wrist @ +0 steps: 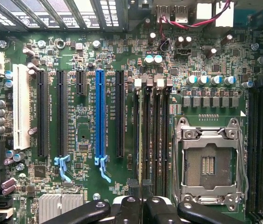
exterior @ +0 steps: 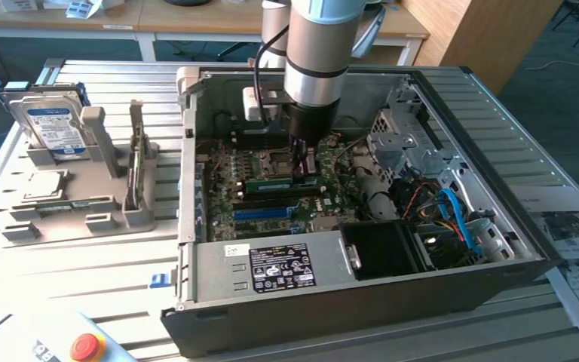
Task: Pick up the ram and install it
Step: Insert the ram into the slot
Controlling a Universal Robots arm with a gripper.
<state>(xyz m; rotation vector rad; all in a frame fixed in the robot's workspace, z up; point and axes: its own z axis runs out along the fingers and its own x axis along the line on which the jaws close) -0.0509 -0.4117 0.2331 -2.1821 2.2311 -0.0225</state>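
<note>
The ram [exterior: 269, 184], a thin green stick, lies along the memory slots of the motherboard [exterior: 231, 162] inside the open computer case [exterior: 370, 294]. My gripper [exterior: 307, 167] reaches straight down into the case and its fingers stand partway along the stick, shut on the ram. In the wrist view the gripper [wrist: 142, 205] has its black fingers [wrist: 130, 207] pressed close together over the memory slots [wrist: 152, 135], and the stick shows only edge-on as a pale line. The empty processor socket [wrist: 209, 163] lies right beside these slots.
A grey rack [exterior: 78, 204] at the exterior view's left holds a hard drive [exterior: 56, 128], a square silver chip [exterior: 46, 183] and a thin upright board [exterior: 141, 154]. A blue slot [wrist: 100, 114] and black expansion slots flank the memory slots. Cables, drive cage and power supply [exterior: 280, 268] crowd the case.
</note>
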